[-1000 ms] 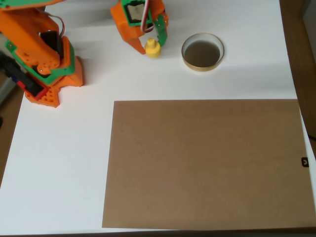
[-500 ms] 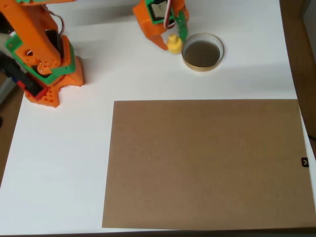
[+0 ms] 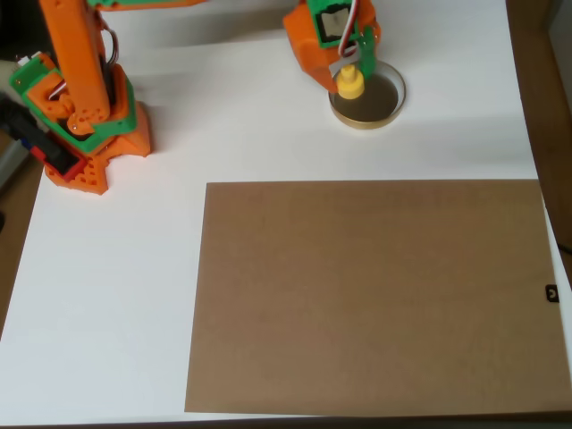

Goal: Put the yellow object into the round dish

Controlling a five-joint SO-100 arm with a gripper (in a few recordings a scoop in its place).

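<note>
Gripper (image 3: 347, 73), clamped on the yellow object (image 3: 350, 84), has moved rightward since half a second ago and now hangs over the round dish's (image 3: 386, 112) left part (overhead view). White table (image 3: 116, 268) carries a brown board (image 3: 371, 295).

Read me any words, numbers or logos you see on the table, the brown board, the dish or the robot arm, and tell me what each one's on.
No readable text.
Small black tag at the brown board's right edge: it carries a pale mark, too small to read.
Round dish, yellow object, orange arm base: no lettering visible.
</note>
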